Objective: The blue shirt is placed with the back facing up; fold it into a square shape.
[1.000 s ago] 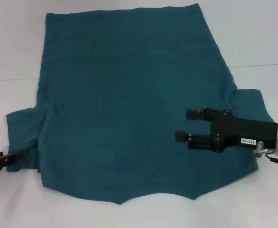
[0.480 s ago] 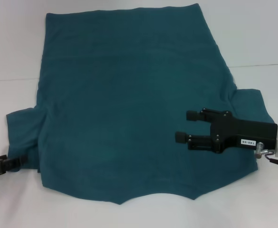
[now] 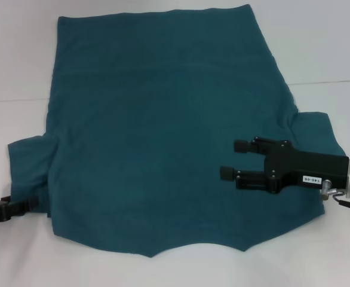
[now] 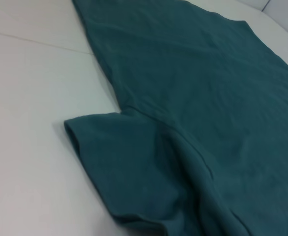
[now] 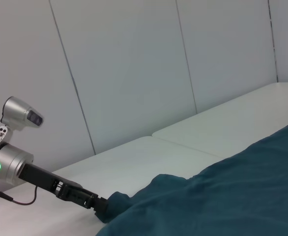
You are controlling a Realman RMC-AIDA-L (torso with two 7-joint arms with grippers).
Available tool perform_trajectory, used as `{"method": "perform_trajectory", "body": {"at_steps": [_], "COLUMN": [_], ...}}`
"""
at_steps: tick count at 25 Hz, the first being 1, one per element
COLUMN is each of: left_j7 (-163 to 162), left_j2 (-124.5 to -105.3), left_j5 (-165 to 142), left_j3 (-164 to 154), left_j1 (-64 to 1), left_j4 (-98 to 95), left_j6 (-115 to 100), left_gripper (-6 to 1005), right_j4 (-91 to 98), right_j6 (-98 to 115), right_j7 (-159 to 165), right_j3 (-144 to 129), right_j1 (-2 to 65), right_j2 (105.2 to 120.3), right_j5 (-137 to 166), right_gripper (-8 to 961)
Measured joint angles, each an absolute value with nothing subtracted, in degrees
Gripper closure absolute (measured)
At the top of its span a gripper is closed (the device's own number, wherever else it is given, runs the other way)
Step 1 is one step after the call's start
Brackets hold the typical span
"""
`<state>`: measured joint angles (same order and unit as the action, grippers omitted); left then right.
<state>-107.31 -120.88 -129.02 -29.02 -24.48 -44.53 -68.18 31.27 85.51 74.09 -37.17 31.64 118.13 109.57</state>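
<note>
My left gripper (image 3: 25,205) sits low at the hem of the left sleeve (image 3: 25,164), touching the cloth, placed there to take the edge for a fold; whether it has closed I cannot tell. The blue shirt (image 3: 163,131) lies flat, back up, on the white table (image 3: 330,48). My right gripper (image 3: 232,159) hovers with its jaws apart over the shirt's right side, beside the right sleeve (image 3: 315,134), likely waiting to grasp.
</note>
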Motion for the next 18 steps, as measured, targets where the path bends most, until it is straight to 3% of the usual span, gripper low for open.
{"method": "perform_trajectory", "body": {"at_steps": [5,10,18], "left_j7": [-107.0,-107.7,-108.4], "left_j2": [-120.93,-120.85,-120.7], "left_j5": [-128.8,-128.6,-129.2], "left_j3": [-29.1,-28.9,-29.7], "left_j1": [-24.6,-25.1,-25.6], "left_j4": [-45.2,-45.4,-45.1], "left_j6": [-67.1,-66.9,-66.8], "left_gripper": [272,513,810], "right_j4": [31.3,31.3,31.4], "right_j6": [85.5,85.5,85.7], "right_j7": [74.1,74.0,73.6], "right_j3": [-37.1,-37.1,-37.1], "right_j1": [31.6,31.6,31.2], "right_j2": [118.13,118.16,118.21], "right_j5": [109.5,109.2,108.6], "right_gripper": [81,84,88]}}
